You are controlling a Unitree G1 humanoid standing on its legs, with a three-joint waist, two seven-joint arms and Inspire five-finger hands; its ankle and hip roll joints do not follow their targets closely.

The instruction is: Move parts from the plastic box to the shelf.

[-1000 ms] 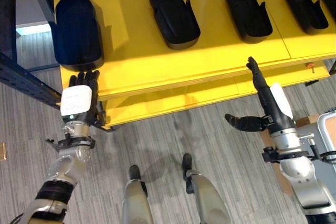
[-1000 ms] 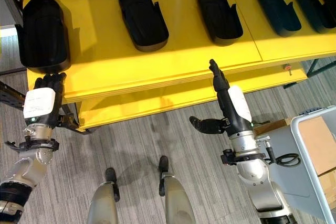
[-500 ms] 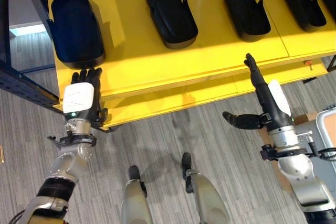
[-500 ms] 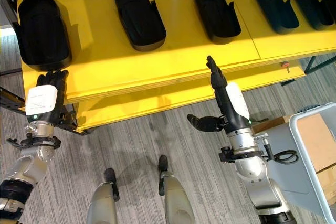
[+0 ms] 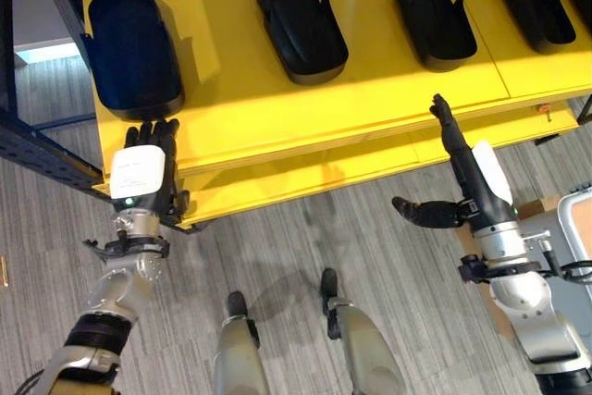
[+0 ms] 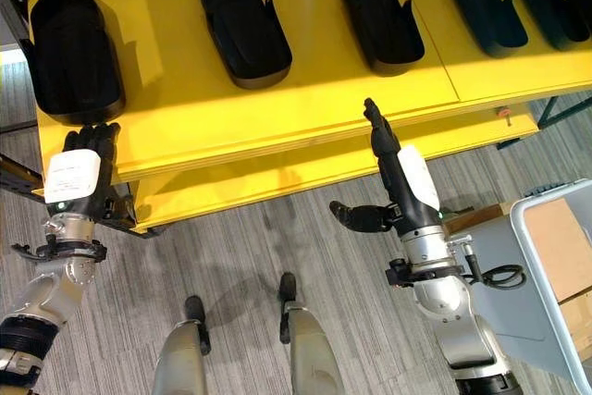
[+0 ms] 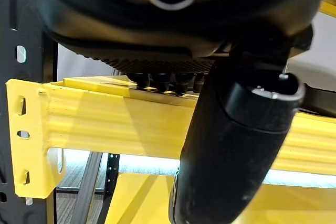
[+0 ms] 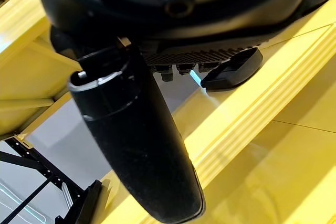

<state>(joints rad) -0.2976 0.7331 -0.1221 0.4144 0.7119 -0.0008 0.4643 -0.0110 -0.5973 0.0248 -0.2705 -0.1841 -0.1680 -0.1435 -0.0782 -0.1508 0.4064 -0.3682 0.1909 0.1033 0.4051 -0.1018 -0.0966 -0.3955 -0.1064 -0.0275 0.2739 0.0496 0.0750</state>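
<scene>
Several black moulded parts lie in a row on the yellow shelf [image 5: 370, 90]: the leftmost part [image 5: 134, 43], a second part [image 5: 298, 20], a third part [image 5: 435, 16] and more to the right. My left hand [image 5: 143, 168] is open and empty, its straight fingers at the shelf's front edge just below the leftmost part. My right hand [image 5: 465, 173] is open and empty too, fingers pointing up at the shelf edge and thumb out to the side. The grey plastic box [image 6: 541, 270] stands at the lower right, beside my right arm.
A lower yellow shelf level [image 5: 305, 178] juts out under the top one. A dark metal rack post [image 5: 37, 141] runs along the left. In the left wrist view the yellow beam [image 7: 105, 124] is close ahead. Grey carpet floor [image 5: 277, 247] lies below.
The camera has shifted slightly. Both hands stay where they were at the shelf's front edge, open and empty.
</scene>
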